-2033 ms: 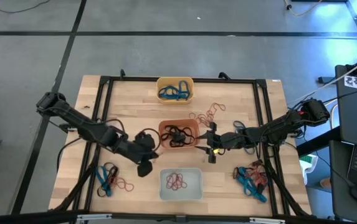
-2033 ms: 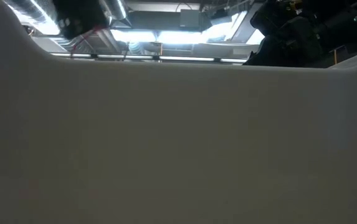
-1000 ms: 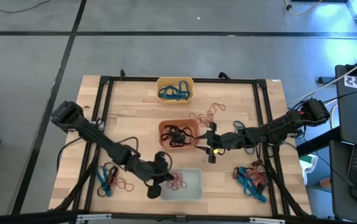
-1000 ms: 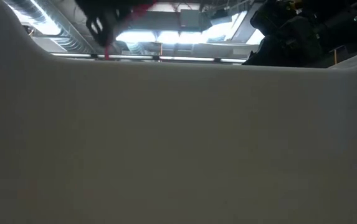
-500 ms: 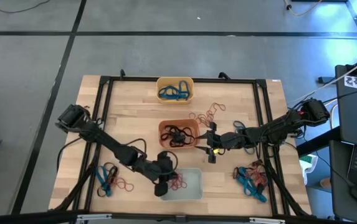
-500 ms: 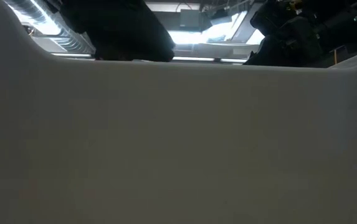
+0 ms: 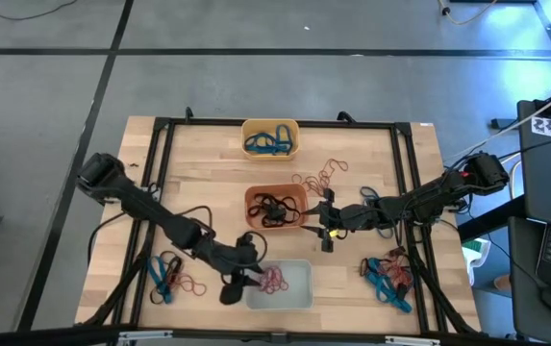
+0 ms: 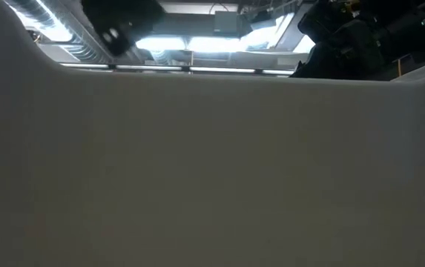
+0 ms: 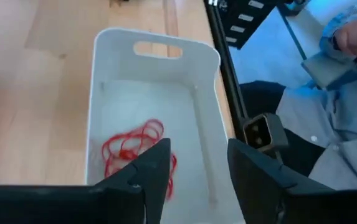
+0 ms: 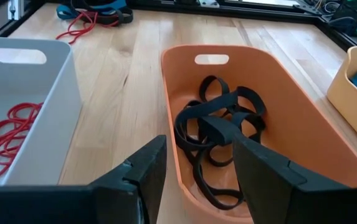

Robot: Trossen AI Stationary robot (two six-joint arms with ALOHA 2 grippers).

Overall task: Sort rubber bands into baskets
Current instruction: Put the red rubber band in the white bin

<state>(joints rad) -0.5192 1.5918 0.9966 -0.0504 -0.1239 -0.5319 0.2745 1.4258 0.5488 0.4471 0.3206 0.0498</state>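
The whitish basket (image 7: 294,304) stands at the table's near middle with red rubber bands (image 9: 134,149) on its floor. My left gripper (image 9: 197,180) hangs open over its left end (image 7: 241,281), nothing between the fingers. The red-orange basket (image 10: 290,112) at the centre holds black bands (image 10: 218,130). My right gripper (image 10: 197,180) stands open just to its right (image 7: 308,222), holding nothing. The yellow basket (image 7: 270,122) at the far edge holds blue bands (image 7: 267,142). The low view is filled by the whitish basket's wall (image 8: 212,170).
Loose red bands (image 7: 321,175) lie beyond the red-orange basket. Mixed piles of bands lie at the near left (image 7: 171,279) and near right (image 7: 388,274). A black frame (image 7: 160,173) rims the table. A person in blue (image 9: 346,93) is beyond the near edge.
My left gripper came toward the table's right, over the whitish basket's left end, dipped, then drew back a little leftward and up. The red band that hung from it a second ago is gone from it. My right arm has kept still.
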